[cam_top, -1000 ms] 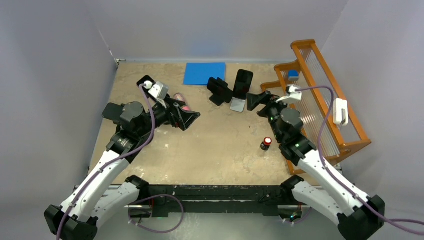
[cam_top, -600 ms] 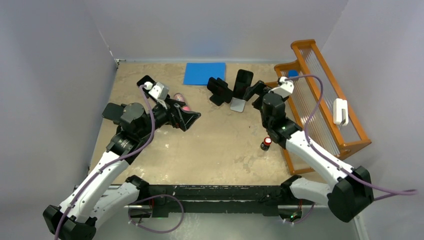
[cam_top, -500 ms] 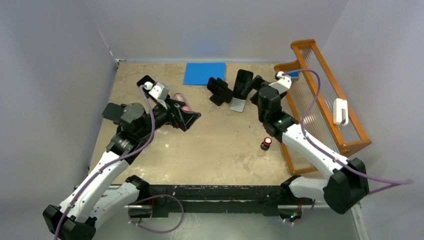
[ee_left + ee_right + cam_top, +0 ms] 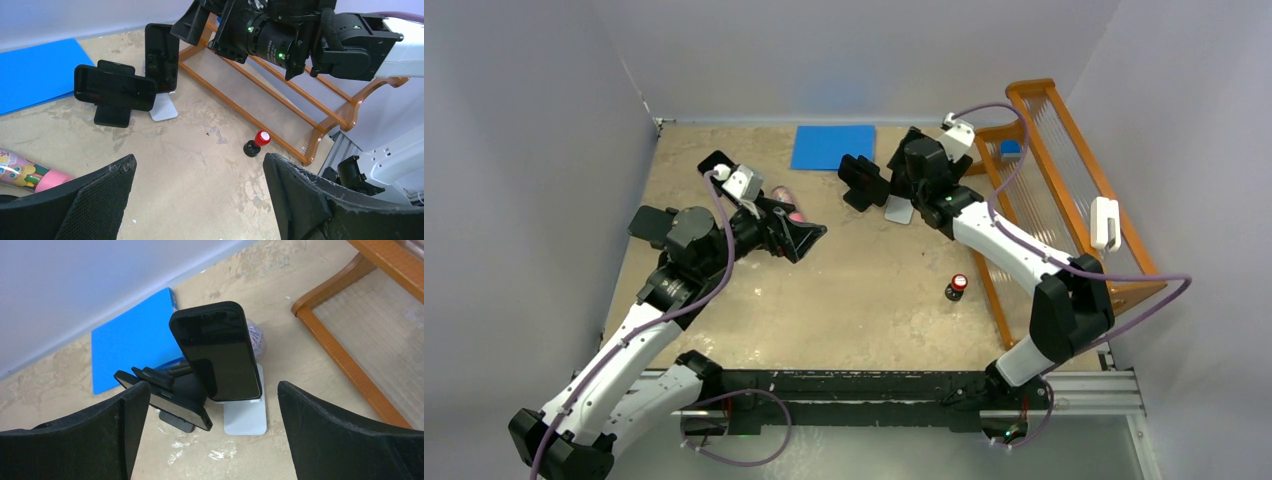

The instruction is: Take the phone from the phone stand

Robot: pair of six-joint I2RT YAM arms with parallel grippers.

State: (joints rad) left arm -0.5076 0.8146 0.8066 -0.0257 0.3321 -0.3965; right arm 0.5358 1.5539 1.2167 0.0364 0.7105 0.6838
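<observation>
Glossy rounded phone (image 4: 217, 352) (flat white stand (image 4: 245, 418))

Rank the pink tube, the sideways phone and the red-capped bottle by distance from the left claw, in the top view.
1. Pink tube, just beyond the left claw.
2. Sideways phone, farther back and right, on its black stand.
3. Red-capped bottle, far right, toward the near edge.

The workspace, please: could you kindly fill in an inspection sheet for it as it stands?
Surface: beige mottled tabletop, scuffed.
Job's things: black phone upright on white stand; second black phone sideways on black stand.
Clutter: blue sheet, orange wooden rack, small red-capped bottle, pink printed tube.
Pincers: left pincer open, empty; right pincer open, facing the upright phone.
Cables: purple cables along both arms.
Surroundings: grey walls.
</observation>
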